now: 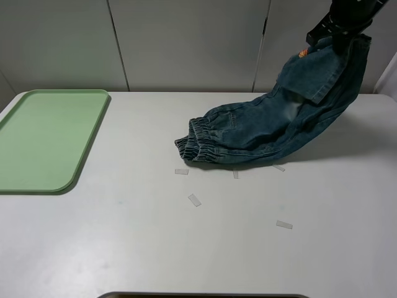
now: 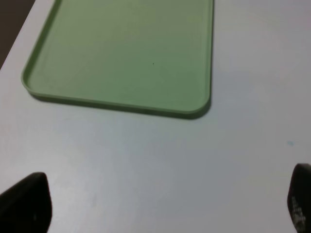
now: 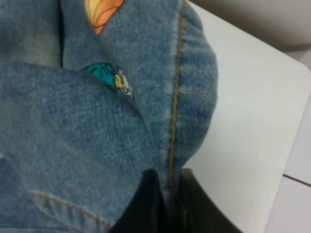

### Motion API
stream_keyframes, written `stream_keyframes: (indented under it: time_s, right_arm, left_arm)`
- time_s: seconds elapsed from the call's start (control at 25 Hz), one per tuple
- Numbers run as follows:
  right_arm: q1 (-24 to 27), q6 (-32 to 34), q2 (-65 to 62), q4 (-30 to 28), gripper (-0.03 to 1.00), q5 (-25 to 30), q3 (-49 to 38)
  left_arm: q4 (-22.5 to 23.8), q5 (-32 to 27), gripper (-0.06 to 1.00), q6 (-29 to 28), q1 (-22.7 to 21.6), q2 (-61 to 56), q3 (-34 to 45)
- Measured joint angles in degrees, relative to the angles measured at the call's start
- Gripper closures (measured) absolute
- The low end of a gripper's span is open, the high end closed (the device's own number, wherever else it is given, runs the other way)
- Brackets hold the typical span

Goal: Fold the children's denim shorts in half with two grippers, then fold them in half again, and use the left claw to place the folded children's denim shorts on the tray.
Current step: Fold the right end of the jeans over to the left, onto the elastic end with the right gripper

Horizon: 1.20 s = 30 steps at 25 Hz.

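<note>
White tabletop (image 1: 124, 248) bears tape scraps (image 1: 194, 200), tray (image 1: 49, 136); right fingers (image 3: 146, 204) pinch half-lifted shorts (image 1: 279, 124), left fingers (image 2: 26, 201) spread; wall panels (image 1: 186, 43) behind.

A white table (image 1: 124, 248) carries a green tray (image 1: 49, 136) at its far left. Right of the middle, the shorts (image 1: 248, 133) rest on it by the waistband end, the other end raised. Small pale tape strips (image 1: 194, 200) lie just in front.
</note>
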<state>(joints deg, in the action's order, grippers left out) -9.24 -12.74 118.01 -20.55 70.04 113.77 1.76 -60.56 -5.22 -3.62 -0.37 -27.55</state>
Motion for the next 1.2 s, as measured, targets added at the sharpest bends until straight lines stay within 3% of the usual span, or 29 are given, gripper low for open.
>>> stream_keyframes:
  time_s: [0.32, 0.56, 0.8, 1.2]
  right_arm:
    - [-6.4, 3.2, 0.0, -1.0, 0.96, -0.1, -4.6]
    - [-11.1, 8.6, 0.0, -4.4, 0.96, -0.1, -9.2]
    - [-19.3, 18.5, 0.0, -5.6, 0.96, -0.6, -10.9]
    - [-28.3, 25.5, 0.6, -8.5, 0.96, -1.6, -10.9]
  left_arm:
    - [0.0, 0.0, -0.02, 0.0, 0.0, 0.0, 0.0]
    - [0.0, 0.0, -0.02, 0.0, 0.0, 0.0, 0.0]
    - [0.0, 0.0, -0.02, 0.0, 0.0, 0.0, 0.0]
    - [0.0, 0.0, -0.02, 0.0, 0.0, 0.0, 0.0]
